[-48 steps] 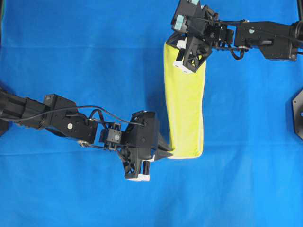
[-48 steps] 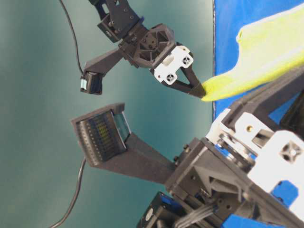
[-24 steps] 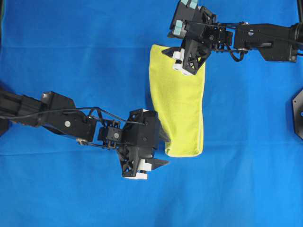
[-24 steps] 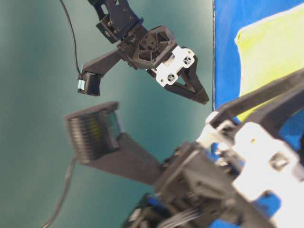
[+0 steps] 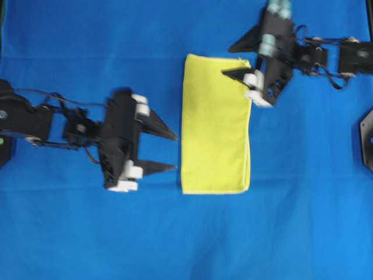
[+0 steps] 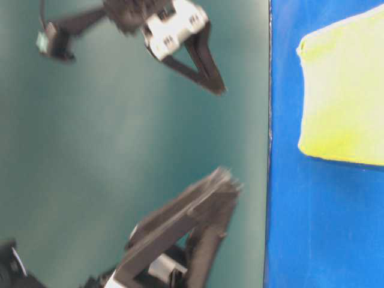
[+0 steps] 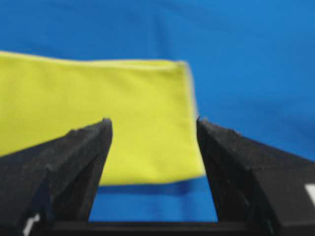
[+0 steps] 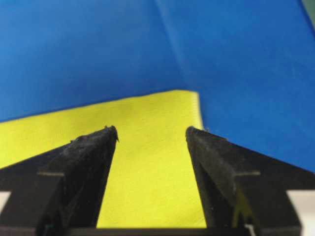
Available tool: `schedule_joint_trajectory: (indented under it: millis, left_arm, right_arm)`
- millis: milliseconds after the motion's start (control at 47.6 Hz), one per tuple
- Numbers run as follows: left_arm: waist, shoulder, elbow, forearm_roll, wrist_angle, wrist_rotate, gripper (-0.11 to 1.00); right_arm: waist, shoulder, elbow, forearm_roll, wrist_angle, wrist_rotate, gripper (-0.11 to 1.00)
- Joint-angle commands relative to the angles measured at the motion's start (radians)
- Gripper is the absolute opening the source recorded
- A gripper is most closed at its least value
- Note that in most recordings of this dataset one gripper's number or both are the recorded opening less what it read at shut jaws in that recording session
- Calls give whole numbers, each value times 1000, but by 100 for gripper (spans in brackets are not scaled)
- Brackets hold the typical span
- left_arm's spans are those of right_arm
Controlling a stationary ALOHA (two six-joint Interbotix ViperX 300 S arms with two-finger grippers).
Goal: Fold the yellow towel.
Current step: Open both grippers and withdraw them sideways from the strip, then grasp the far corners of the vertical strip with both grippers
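**Two pincers release the fold**

Both pincers, pinching the yellow towel [image 5: 214, 125] a second ago, now stand spread and clear: left pincer [image 5: 168, 150] just left of it, right pincer [image 5: 243, 83] above its far-right corner. The towel lies folded flat mid-worktop [image 5: 87, 233]; this fold looks complete.

Both my arms are matte black with white blocks at the finger bases, tapered black fingers [image 5: 160, 125], thin black cables looping along the wrists, teal tabs on the right camera
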Motion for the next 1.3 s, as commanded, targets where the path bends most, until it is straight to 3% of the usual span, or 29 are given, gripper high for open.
schedule_joint_trajectory:
  millis: [0, 210, 504, 776, 923, 1133, 1280]
  left_arm:
    - [44, -69, 44, 2, -69, 5, 66]
    - [152, -173, 199, 3, -199, 6, 66]
    - [175, -218, 301, 2, -225, 5, 66]
    - [175, -190, 270, 2, -221, 2, 66]
    - [190, -143, 221, 0, -218, 0, 66]
    - [293, 14, 87, 2, -153, 14, 66]
    - [360, 146, 3, 2, -147, 51, 66]
  right_arm:
    - [18, -87, 55, 18, -49, 2, 61]
    - [21, -238, 195, 66, -110, 2, 61]
    - [23, -298, 331, 135, -196, 2, 61]
    - [21, -290, 319, 141, -193, 2, 61]
    - [-21, -284, 291, 167, -155, 0, 61]
    - [-150, -166, 227, 163, -78, -14, 61]
    - [-196, -35, 156, 124, -54, -15, 61]
